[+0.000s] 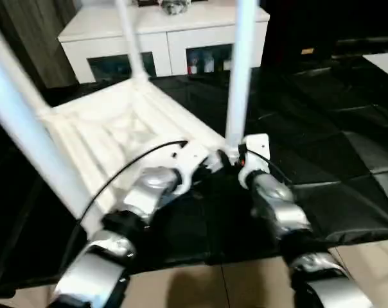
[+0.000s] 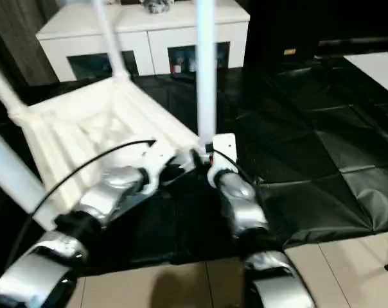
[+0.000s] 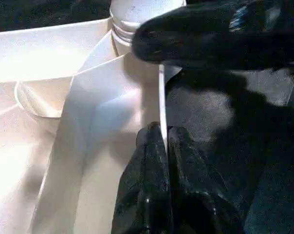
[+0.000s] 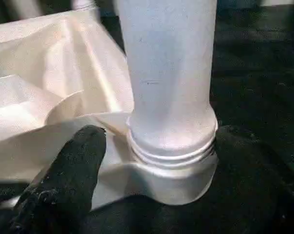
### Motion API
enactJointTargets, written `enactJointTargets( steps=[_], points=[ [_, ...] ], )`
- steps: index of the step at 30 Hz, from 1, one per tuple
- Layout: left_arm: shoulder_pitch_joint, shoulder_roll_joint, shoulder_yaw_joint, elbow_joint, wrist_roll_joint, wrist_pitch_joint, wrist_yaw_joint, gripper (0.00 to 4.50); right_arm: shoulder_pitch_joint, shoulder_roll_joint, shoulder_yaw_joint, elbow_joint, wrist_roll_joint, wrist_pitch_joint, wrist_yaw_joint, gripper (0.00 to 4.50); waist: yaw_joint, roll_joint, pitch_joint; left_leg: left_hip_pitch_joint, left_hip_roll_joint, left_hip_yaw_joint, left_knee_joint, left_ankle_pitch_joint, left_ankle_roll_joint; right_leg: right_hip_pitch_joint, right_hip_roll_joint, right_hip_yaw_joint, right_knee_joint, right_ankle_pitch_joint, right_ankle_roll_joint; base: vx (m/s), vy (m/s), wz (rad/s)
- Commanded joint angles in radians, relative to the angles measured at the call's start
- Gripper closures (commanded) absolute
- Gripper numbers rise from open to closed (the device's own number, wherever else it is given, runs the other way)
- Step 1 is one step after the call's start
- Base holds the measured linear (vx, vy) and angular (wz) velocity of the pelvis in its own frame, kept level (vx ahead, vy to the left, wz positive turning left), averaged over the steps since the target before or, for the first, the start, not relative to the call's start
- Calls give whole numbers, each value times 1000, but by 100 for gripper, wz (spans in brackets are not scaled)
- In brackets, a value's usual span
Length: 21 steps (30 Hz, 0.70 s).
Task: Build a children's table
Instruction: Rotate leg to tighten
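The tabletop (image 1: 110, 138) lies upside down on the black mat (image 1: 322, 160), ribbed underside up, with legs standing in its sockets. At its nearest corner one leg (image 1: 240, 70) rises nearly upright, long axis vertical, its threaded base not fully sunk in the corner socket (image 4: 178, 183). The left gripper (image 3: 162, 146) has its fingers pressed together, pinching the tabletop's thin rim just beside that socket. The right gripper (image 4: 156, 161) is the nearer to the leg: its fingers (image 4: 64, 180) stand spread to either side of the leg's base, apparently not clamping it. Seating the leg likely depends on the right arm closing around it.
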Motion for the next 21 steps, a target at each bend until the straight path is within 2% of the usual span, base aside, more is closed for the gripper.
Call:
enactJointTargets(
  steps=[1,2,4,5,6,10,11,13,15,21],
  points=[
    [36,14,2,-36,-34,-60,-72,450,20,-30,64,-78,10,2,145,73,9,-28,-64,13,48,-34,-70,-221,129,44,-20,9,-59,-166,-229,0,0,0],
    [49,28,-1,-51,-38,-60,-99,450,39,-67,82,-111,12,-2,206,73,13,-15,-64,14,48,-34,-68,-207,134,43,-21,10,-55,-149,-234,0,0,0],
    [74,52,-10,-81,-52,-68,-165,450,76,-132,103,-164,20,-13,327,73,17,-21,-63,15,49,-31,-67,-208,141,47,-17,8,-56,-128,-238,0,0,0],
    [97,73,-17,-113,-68,-71,-220,450,104,-183,113,-207,33,-14,424,73,24,-17,-61,17,51,-30,-69,-232,138,45,-19,10,-59,-160,-241,0,0,0],
    [107,83,-21,-129,-78,-72,-253,450,116,-205,114,-226,45,-10,468,73,24,-17,-61,17,51,-30,-69,-232,138,45,-19,10,-59,-160,-241,0,0,0],
    [150,132,-49,-210,-124,-67,-415,450,157,-297,128,-295,95,34,635,73,32,-16,-57,22,58,-31,-78,-280,107,41,-15,11,-60,-210,-241,0,0,0],
    [158,144,-56,-226,-128,-62,-445,450,165,-317,134,-309,102,42,670,73,34,-19,-57,23,60,-30,-79,-287,99,39,-15,12,-59,-215,-243,0,0,0],
    [166,160,-61,-241,-129,-59,-480,450,175,-353,145,-326,112,57,729,73,43,-16,-57,29,60,-27,-79,-296,90,34,-14,15,-60,-213,-243,0,0,0],
    [172,168,-63,-253,-134,-53,-501,450,179,-373,149,-333,114,67,763,73,52,-18,-57,29,61,-26,-80,-292,81,33,-16,17,-58,-211,-242,0,0,0],
    [180,177,-58,-270,-134,-42,-521,450,175,-412,189,-316,87,70,844,73,58,-21,-58,26,58,-26,-77,-268,80,35,-18,19,-57,-198,-235,0,0,0]
  ],
)
